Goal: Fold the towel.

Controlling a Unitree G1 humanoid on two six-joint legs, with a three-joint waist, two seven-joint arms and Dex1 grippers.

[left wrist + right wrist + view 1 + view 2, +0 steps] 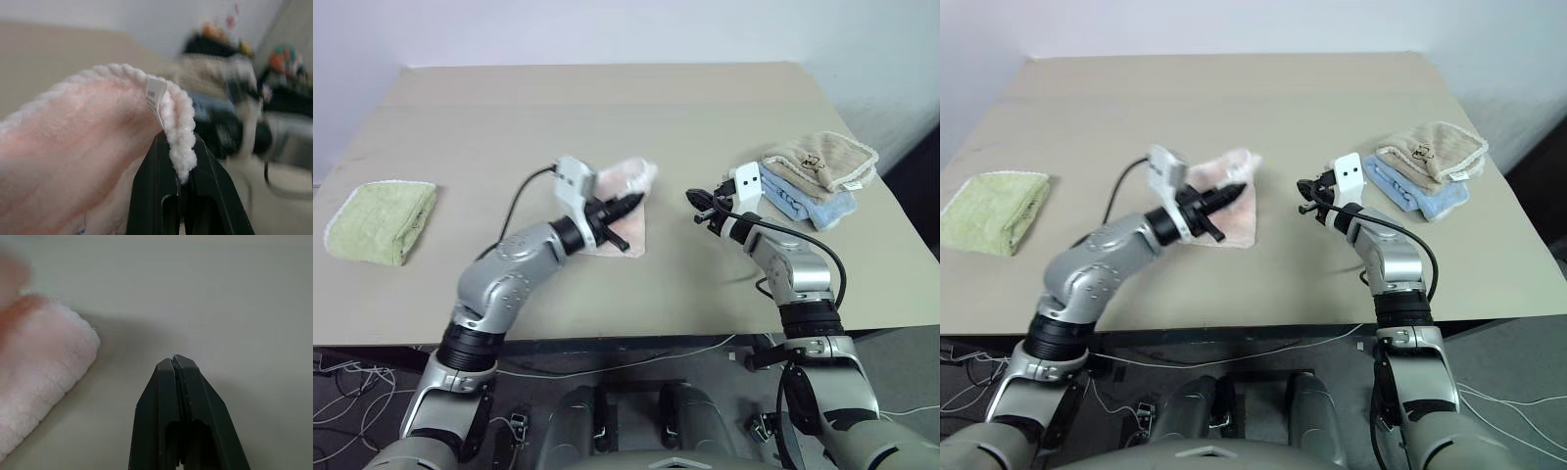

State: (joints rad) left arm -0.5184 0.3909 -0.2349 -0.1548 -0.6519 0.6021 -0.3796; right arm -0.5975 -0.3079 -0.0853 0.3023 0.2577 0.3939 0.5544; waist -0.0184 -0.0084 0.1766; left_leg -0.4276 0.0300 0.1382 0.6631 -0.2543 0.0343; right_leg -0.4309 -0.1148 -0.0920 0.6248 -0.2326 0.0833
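I count 4 towels on the surface (705, 117): 1 pink towel (625, 211) mid-surface, 1 green towel (382, 220) far left, 1 beige towel (822, 159) atop 1 blue towel (803, 204) right. My left hand (182, 147) pinches the pink towel's trimmed edge; my right hand (175, 363) is clenched, holding nothing.

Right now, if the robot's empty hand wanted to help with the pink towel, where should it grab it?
Probably the towel's loose right edge, the side facing the right gripper. That gripper sits shut and empty on the table just beside it, so it could open its jaws and come in level from the right. The left gripper already pinches the white scalloped trim beside the small tag.
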